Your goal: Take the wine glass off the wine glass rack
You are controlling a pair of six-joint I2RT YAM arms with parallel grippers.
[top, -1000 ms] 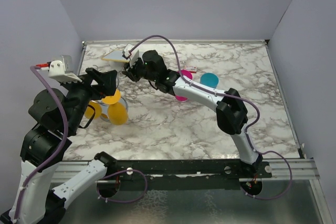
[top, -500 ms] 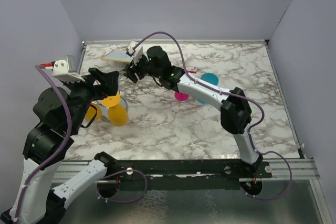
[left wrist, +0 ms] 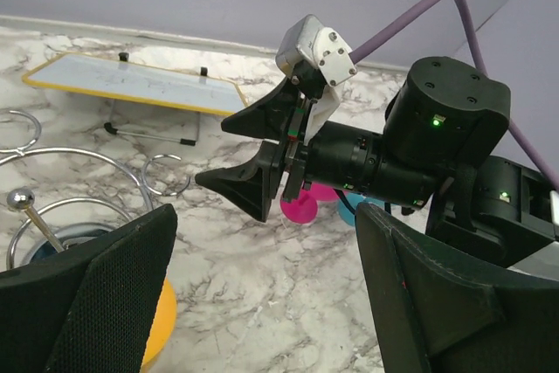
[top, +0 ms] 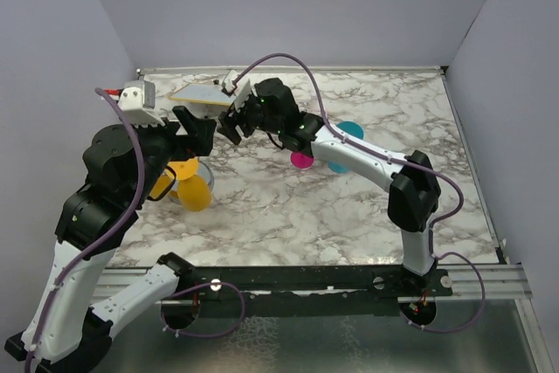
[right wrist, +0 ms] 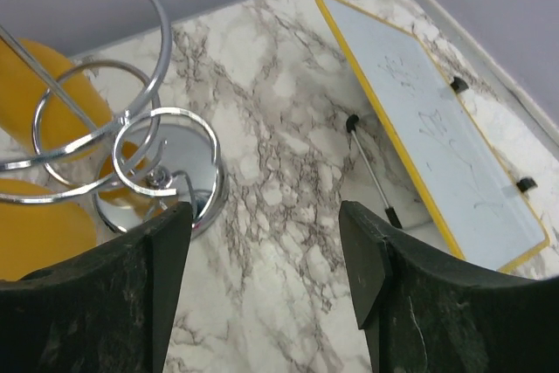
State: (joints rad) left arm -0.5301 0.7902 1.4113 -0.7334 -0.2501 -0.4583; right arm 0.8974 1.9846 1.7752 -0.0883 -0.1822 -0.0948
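Top external view of a white, grey-veined marble table [top: 349, 207], with two robot arms reaching toward its far left corner. Two yellow-orange wine glasses [top: 196, 193] show as bright rounded shapes beneath the left arm, just below the left gripper [top: 203, 128]. The right gripper [top: 229, 121] faces the left one from the right, close by. Behind them a small yellow-framed whiteboard [top: 199, 93] leans on its stand. A pink disc [top: 302, 160] and a teal disc [top: 349, 133] lie on the marble beneath the right arm. Right wrist view: the small shiny chrome wine glass rack [right wrist: 166, 183], with a round mirror-like domed base and thin wire rings, stands at the left of the picture. Its base is just beside the left-hand finger, outside the gap, and its rings rise toward the upper left with the yellow glasses behind them. The right gripper's fingers are spread, with only bare marble between them. Left wrist view: the left gripper's padded fingers [left wrist: 96, 294] are spread wide and hold nothing. The rack's wire rings sit at the left edge of this picture, above the left-hand finger. The right gripper, also spread, points toward the rack from the right and is apart from it.
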